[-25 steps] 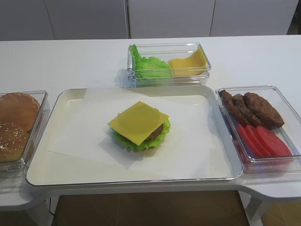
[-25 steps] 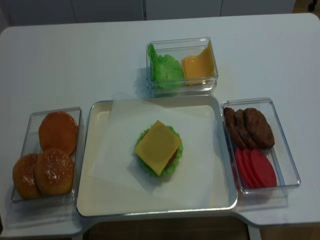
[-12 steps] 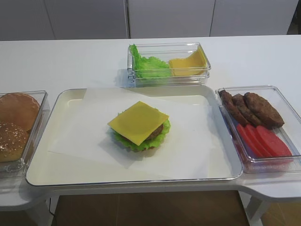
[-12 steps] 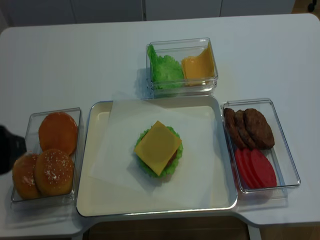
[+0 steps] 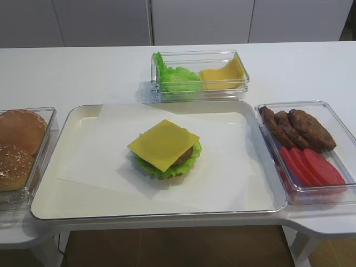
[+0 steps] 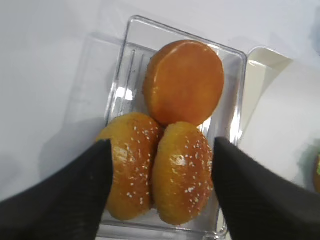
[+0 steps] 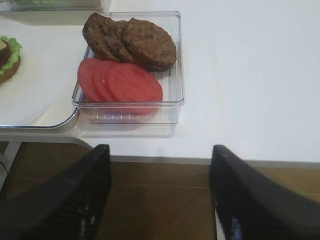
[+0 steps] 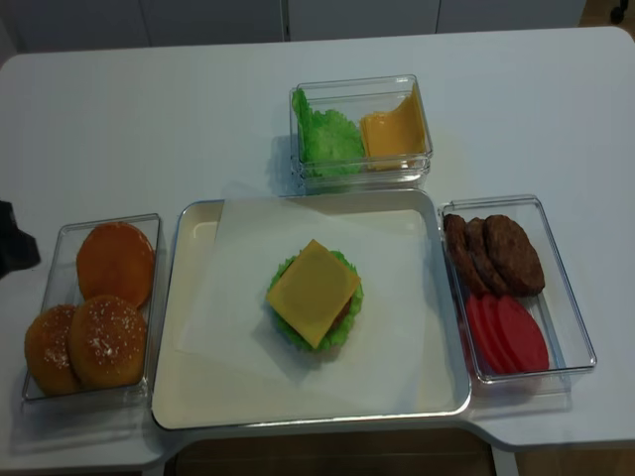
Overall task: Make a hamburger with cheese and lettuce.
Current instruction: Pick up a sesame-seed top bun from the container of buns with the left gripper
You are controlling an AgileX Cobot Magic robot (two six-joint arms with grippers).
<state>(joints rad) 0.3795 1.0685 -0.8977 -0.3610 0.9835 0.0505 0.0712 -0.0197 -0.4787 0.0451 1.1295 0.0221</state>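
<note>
The hamburger stack (image 5: 165, 149) lies on white paper in the middle of the tray (image 5: 50, 207). It shows the frilly lettuce (image 5: 167, 169), a brown patty (image 5: 184, 156) and the square cheese (image 5: 164, 143) on top, with no bun over it. It also shows in the realsense view (image 8: 315, 295). My left gripper (image 6: 161, 145) is open and empty above two sesame buns (image 6: 182, 172) in the left container (image 6: 237, 57). Only a dark part of that arm (image 8: 13, 248) shows at the left edge of the realsense view. My right gripper (image 7: 160, 150) is open and empty over the table's front edge.
A plain bun (image 6: 185, 82) lies behind the sesame buns. A clear container at the back holds a heap of lettuce (image 5: 178, 79) and a pile of cheese slices (image 5: 222, 73). A right container holds patties (image 5: 300, 128) and tomato slices (image 5: 308, 167), also in the right wrist view (image 7: 127, 42).
A dark part of my left arm has come into the realsense view at the left edge and moved toward the far side. The burger stack has not moved.
</note>
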